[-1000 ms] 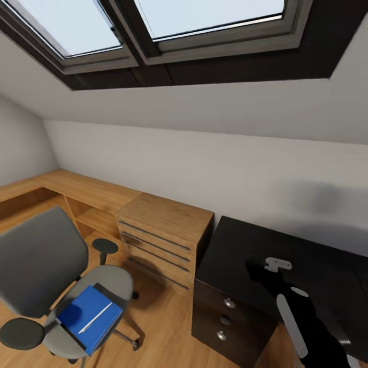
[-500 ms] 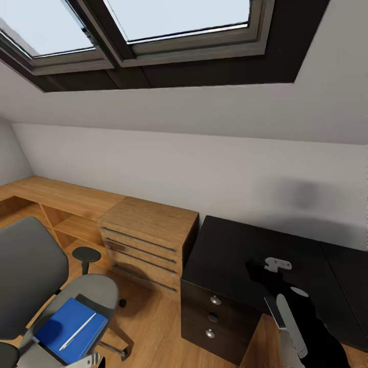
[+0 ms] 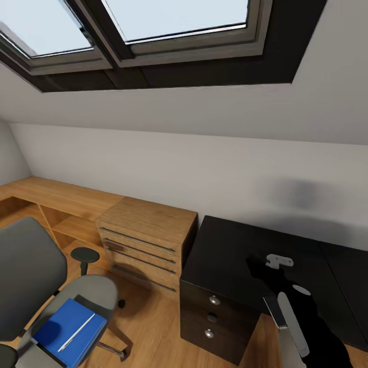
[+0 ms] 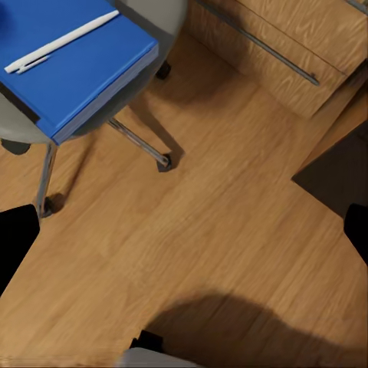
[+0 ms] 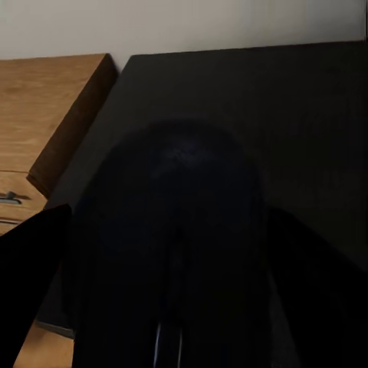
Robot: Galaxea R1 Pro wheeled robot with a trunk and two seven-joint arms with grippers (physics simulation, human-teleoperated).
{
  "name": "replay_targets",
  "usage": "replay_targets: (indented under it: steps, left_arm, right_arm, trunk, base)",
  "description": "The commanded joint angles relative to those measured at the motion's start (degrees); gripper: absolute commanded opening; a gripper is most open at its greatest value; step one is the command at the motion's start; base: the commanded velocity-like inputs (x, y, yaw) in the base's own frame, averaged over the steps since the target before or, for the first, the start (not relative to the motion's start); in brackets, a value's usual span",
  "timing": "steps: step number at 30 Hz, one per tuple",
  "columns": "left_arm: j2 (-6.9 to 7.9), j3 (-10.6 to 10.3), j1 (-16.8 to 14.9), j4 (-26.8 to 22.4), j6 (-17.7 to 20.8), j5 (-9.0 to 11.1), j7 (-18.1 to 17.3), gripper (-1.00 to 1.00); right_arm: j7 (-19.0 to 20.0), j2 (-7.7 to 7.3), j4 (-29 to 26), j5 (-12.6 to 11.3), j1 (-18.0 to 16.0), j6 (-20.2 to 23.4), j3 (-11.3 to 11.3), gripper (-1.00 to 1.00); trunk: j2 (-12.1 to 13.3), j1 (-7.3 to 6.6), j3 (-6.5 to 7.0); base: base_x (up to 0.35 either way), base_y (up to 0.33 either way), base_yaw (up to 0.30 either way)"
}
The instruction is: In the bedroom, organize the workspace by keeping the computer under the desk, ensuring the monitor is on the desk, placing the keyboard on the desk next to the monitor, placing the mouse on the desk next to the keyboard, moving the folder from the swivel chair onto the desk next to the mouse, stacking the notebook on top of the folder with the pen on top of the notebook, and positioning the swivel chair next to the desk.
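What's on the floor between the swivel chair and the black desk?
Bare wood floor lies between the swivel chair and the black desk in the head view; the left wrist view shows the same stretch bare apart from the chair's legs.

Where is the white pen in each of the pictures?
Head view: the pen lies on the blue notebook on the swivel chair, at the lower left corner.
Left wrist view: the pen lies on the same blue notebook, at the upper left.
Right wrist view: no pen; the black desk and something dark held close to the lens.
Shared landmark: the wooden drawer unit.
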Motion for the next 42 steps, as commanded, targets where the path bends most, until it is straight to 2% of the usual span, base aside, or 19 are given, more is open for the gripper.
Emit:
replay_targets:
  steps: [1, 7, 19, 30, 42]
  left_arm:
    - [-0.02, 0.01, 0.0, 0.15, 0.3, 0.6, 0.2, 1.0]
    - [-0.01, 0.01, 0.0, 0.9, 0.37, 0.55, 0.12, 1.0]
    - [-0.01, 0.01, 0.0, 1.13, 0.3, 0.56, 0.11, 1.0]
    - [-0.09, -0.14, 0.0, 1.49, 0.29, 0.55, 0.11, 1.0]
    - [-0.1, -0.21, 0.0, 2.26, 0.3, 0.47, 0.19, 1.0]
  right_arm:
    - [-0.18, -0.02, -0.1, -0.45, -0.04, 0.29, -0.03, -1.0]
    - [-0.21, -0.12, -0.15, -0.38, -0.04, 0.29, -0.14, -1.0]
    - [-0.15, -0.11, -0.12, -0.45, -0.04, 0.29, -2.87, -1.0]
    - [-0.2, -0.04, -0.05, -0.4, -0.04, 0.29, -3.21, -1.0]
    - [-0.22, -0.02, -0.22, -0.44, -0.04, 0.29, -3.48, -1.0]
  trunk:
    - [-0.13, 0.04, -0.11]
    - [-0.13, 0.04, 0.04]
    - [-0.13, 0.04, 0.38]
    - [-0.13, 0.04, 0.54]
    - [-0.13, 0.04, 0.56]
  base:
    - [-0.005, 0.0, -0.128]
    - [-0.135, 0.022, -0.23]
    - [-0.047, 0.072, -0.275]
    - [-0.001, 0.001, -0.273]
    - [0.0, 0.0, -0.021]
